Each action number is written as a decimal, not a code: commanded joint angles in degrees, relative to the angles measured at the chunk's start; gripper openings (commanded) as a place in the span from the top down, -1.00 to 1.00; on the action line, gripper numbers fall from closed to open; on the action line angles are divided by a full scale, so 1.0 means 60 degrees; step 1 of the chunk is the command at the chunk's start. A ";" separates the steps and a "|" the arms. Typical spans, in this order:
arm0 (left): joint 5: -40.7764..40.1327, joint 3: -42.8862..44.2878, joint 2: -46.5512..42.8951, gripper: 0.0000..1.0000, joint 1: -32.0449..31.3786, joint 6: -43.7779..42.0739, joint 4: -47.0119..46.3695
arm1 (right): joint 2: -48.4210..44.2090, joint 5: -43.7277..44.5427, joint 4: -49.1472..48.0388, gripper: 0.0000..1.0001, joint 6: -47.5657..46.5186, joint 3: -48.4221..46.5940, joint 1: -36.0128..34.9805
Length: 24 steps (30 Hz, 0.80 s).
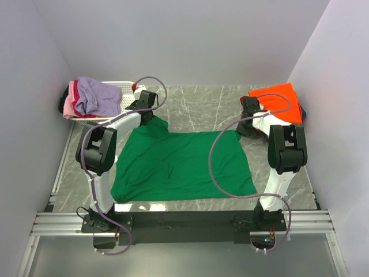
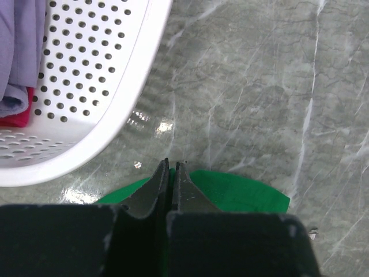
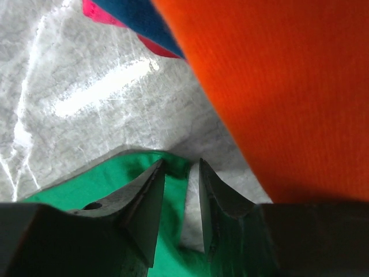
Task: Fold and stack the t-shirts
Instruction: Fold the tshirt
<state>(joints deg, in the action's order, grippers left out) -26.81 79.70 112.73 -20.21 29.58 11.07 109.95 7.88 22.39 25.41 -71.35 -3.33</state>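
Green t-shirt (image 2: pixel 242 193): in the left wrist view mostly hidden behind the left gripper (image 2: pixel 172 168), whose fingers meet over its edge; whether cloth lies between them cannot be told. White basket (image 2: pixel 115 104): cut off by that view's top and left edges, as is the lavender t-shirt (image 2: pixel 23 40) inside. Orange t-shirt (image 3: pixel 277 86): blurred and cropped in the right wrist view, covering all but corners of the navy t-shirt (image 3: pixel 144 23) and red t-shirt (image 3: pixel 98 11).
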 commanded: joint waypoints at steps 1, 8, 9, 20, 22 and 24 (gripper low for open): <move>0.0044 0.0032 -0.0594 0.99 -0.0001 -0.0097 -0.0117 | 0.0102 -0.0024 0.0252 0.26 -0.0104 -0.0398 -0.0001; 0.0029 0.0017 -0.0668 0.99 -0.0001 -0.0097 -0.0117 | 0.0395 -0.0039 0.0501 0.52 -0.0133 -0.0735 -0.0001; 0.0015 0.0017 -0.0682 0.99 0.0013 -0.0082 -0.0117 | 0.0395 -0.0024 0.0472 0.72 -0.0119 -0.0720 -0.0001; 0.0088 0.0076 -0.1121 0.99 0.0115 -0.0053 -0.0175 | -0.0790 -0.0142 -0.0128 1.00 -0.0382 -0.0456 -0.0001; -0.0014 0.0091 -0.1253 0.99 0.0145 -0.0082 -0.0146 | -0.1244 -0.0141 -0.0143 1.00 -0.0455 -0.0500 -0.0016; -0.0116 -0.0026 -0.1502 0.99 0.0189 -0.0097 -0.0190 | -0.1653 -0.0141 -0.0129 1.00 -0.0514 -0.0574 -0.0001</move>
<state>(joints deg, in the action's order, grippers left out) -26.76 79.37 108.44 -19.75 29.58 11.38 107.11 6.79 23.57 23.83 -73.69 -3.33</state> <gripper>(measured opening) 0.032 0.010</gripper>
